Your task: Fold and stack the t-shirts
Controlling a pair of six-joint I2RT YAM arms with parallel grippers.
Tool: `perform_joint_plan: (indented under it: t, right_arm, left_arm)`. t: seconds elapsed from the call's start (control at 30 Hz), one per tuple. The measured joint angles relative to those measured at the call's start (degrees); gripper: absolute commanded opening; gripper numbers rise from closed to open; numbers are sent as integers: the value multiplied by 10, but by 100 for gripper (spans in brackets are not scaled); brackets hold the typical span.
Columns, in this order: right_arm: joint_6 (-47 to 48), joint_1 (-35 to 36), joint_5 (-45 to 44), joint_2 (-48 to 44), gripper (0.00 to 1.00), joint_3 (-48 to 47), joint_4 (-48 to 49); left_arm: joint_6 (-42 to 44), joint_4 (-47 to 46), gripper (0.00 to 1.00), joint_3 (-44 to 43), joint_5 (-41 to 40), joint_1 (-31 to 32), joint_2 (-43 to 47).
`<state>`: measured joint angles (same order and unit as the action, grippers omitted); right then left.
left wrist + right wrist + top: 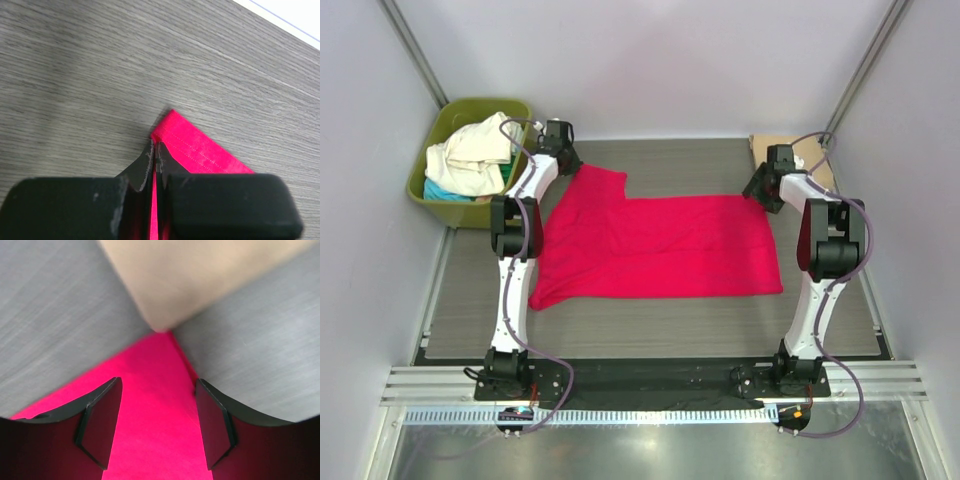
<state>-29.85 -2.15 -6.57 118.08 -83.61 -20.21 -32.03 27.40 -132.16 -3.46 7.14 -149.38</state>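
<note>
Across the middle of the top view a red t-shirt (660,245) lies spread flat on the grey wood-grain table (650,325), one sleeve reaching toward the upper left of the frame. At that sleeve's tip the left gripper (560,150) is down on the cloth. Its wrist view shows the two black fingers (145,167) pressed together with a thin strip of red hem pinched between them, so it is clamped on the shirt. At the shirt's upper right corner sits the right gripper (763,190) – its fingers (102,422) stand apart, straddling the red corner without closing on it. Just past that corner, touching it in the wrist view, lies a tan cardboard box (765,145). In the upper left of the frame an olive-green tub (450,210) holds crumpled cream-white shirts (475,150) with teal cloth (440,190) beneath them.
</note>
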Motion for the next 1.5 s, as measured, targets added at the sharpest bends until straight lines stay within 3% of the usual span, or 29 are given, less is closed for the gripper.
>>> perform_joint_plan:
  t: [0.43, 0.93, 1.1, 1.5]
  right_arm:
    - [32, 21, -71, 42, 61, -50, 7]
    - [35, 49, -89, 66, 1, -67, 38]
    - [25, 53, -87, 48, 1, -38, 49]
    - [23, 55, -67, -19, 1, 30, 13]
  left_arm:
    - [0, -2, 0, 1, -1, 0, 0]
    - [-7, 2, 0, -2, -1, -2, 0]
    - [-23, 2, 0, 10, 8, -5, 7]
    - [-36, 34, 0, 224, 36, -9, 184]
